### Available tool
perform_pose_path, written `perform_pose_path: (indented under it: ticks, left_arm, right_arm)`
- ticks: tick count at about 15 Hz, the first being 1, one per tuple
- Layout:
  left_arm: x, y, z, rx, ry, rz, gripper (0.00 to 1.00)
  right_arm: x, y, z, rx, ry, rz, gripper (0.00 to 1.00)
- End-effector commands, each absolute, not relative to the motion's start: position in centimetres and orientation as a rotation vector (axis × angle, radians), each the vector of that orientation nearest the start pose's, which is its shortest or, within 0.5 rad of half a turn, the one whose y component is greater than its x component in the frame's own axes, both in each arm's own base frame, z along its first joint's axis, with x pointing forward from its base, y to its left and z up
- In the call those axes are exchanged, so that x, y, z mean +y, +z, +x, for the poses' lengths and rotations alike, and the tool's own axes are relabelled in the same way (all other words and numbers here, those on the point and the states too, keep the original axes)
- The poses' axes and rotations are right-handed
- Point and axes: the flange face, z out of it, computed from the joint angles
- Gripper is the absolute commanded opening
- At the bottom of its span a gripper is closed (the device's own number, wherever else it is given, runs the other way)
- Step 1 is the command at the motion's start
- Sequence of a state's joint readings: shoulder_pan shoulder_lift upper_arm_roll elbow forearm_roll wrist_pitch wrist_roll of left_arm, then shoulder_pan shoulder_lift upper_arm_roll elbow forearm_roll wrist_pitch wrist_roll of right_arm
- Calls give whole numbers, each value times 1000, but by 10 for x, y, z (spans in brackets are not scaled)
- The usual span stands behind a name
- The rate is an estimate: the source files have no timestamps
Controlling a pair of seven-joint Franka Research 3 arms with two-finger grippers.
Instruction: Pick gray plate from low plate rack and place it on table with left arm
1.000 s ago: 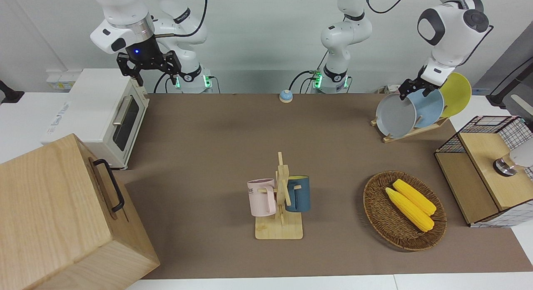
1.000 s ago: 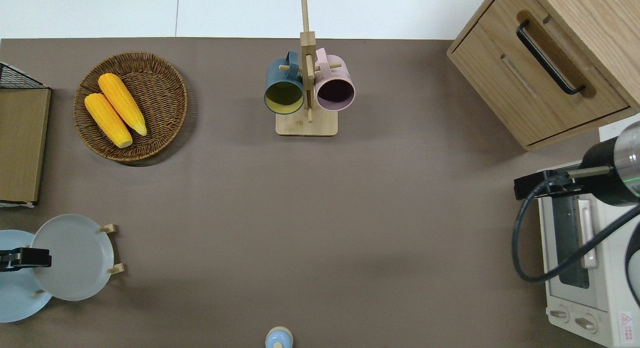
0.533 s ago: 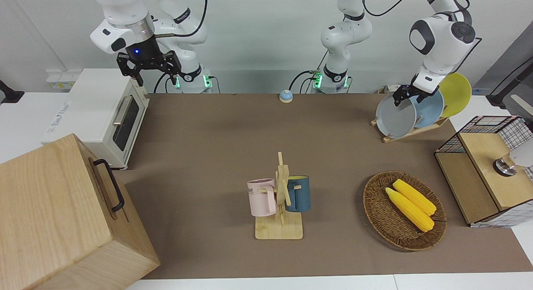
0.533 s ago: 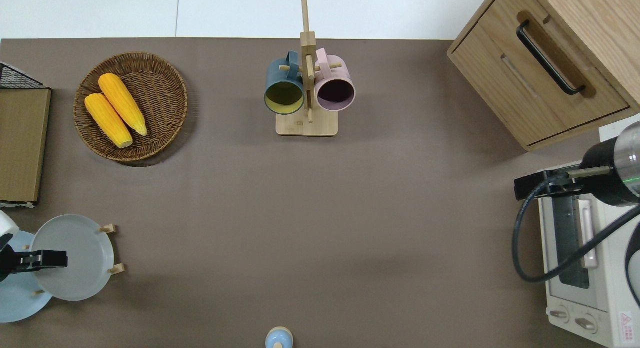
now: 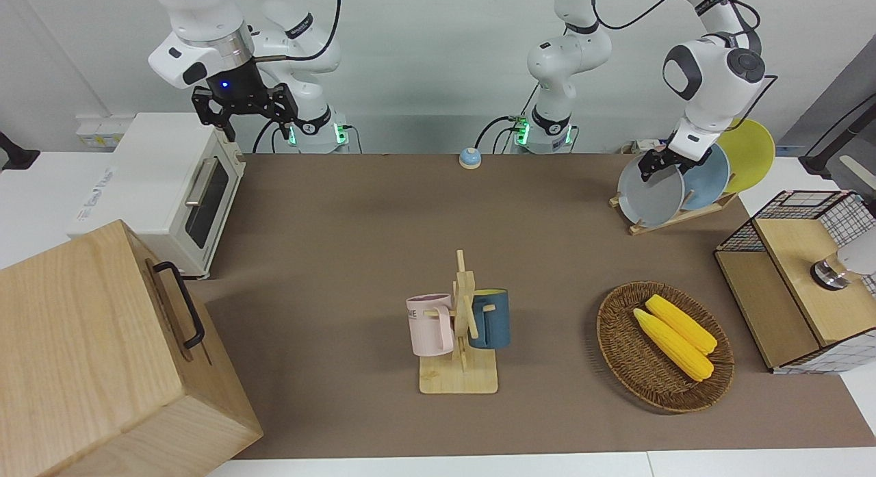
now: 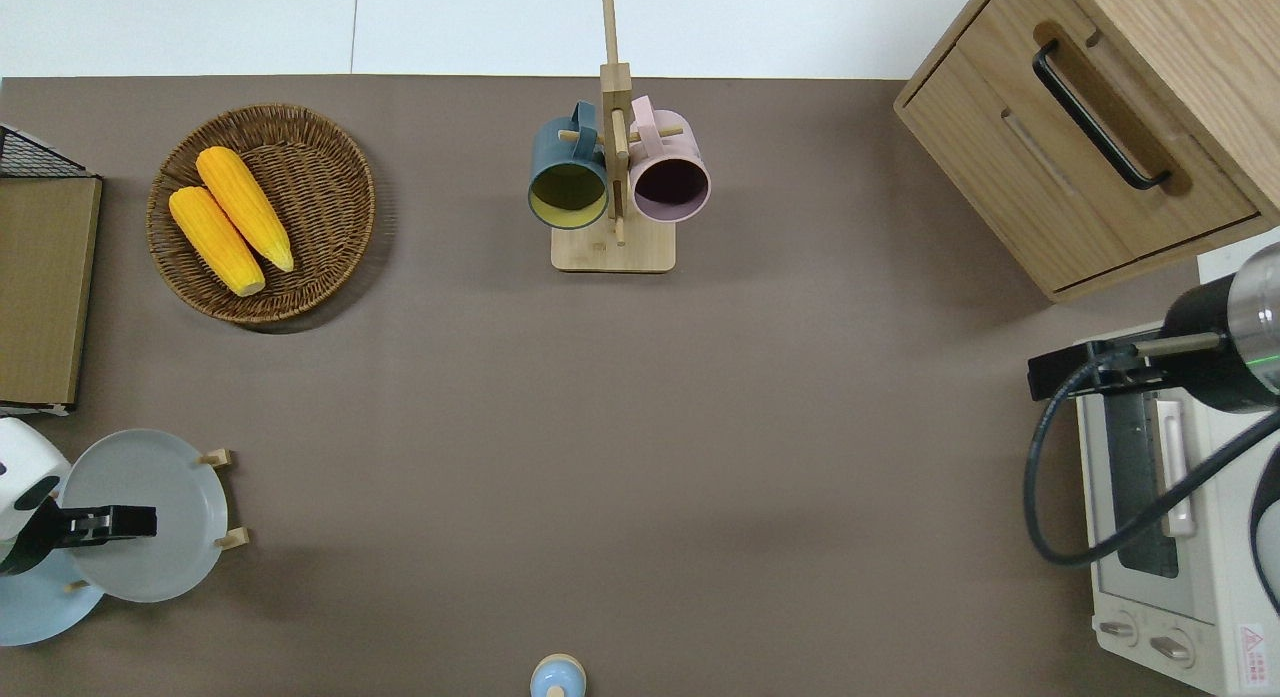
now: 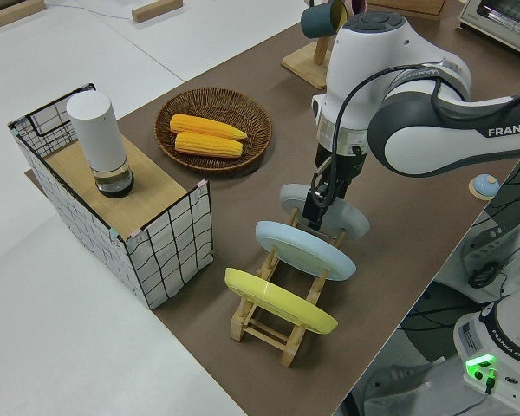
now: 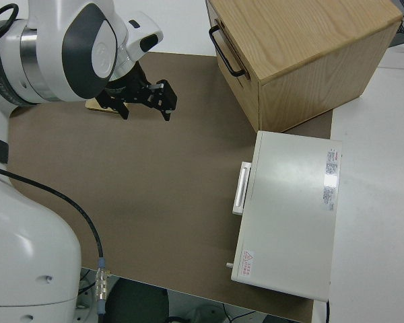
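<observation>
The gray plate [image 5: 650, 195] stands on edge in the low plate rack [image 5: 674, 217] at the left arm's end of the table [image 5: 356, 244], in the slot toward the table's middle. It also shows in the overhead view [image 6: 160, 562] and the left side view [image 7: 351, 218]. My left gripper [image 5: 660, 163] hangs at the plate's top rim with its fingers apart, one on each face; it also shows in the overhead view [image 6: 105, 522] and the left side view [image 7: 316, 204]. My right gripper [image 5: 245, 118] is open and parked.
A light-blue plate [image 5: 708, 179] and a yellow plate [image 5: 749, 155] stand in the same rack. A basket of corn [image 5: 664, 347], a mug tree [image 5: 458, 333], a wire crate [image 5: 801, 278], a toaster oven [image 5: 171, 189], a wooden cabinet [image 5: 102, 354] and a small bell [image 5: 469, 157] stand around.
My left gripper has moved down onto the gray plate's top rim. The plates and the right arm have not moved.
</observation>
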State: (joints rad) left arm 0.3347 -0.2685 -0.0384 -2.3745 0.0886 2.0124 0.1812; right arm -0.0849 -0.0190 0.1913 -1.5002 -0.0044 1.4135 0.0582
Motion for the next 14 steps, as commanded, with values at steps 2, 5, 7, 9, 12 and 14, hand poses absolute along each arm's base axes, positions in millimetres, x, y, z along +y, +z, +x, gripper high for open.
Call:
perform_pose_path:
  ticks: [2,5,7,9,12,14]
  left_arm:
    - [133,420,419,-98,151,-3068,609]
    - [132,420,419,-91,151,-3068,335]
    - [132,420,419,-91,151,-3068,126]
    - [132,420,420,-89,151,-3068,0]
    - [130,420,421,-84,151,-3068,0]
    - [130,421,422,-84,146,-3067,0]
  right_arm:
    - [58,657,527,-75,116,-3146,987]
    - [57,657,527,-73,116,-3146,990]
    - [58,657,527,-75,116,-3146,990]
    - [58,657,527,-78,116,-3146,990]
    - [58,657,527,-75,116,-3146,990]
    - [58,657,527,-75,116,-3146,987]
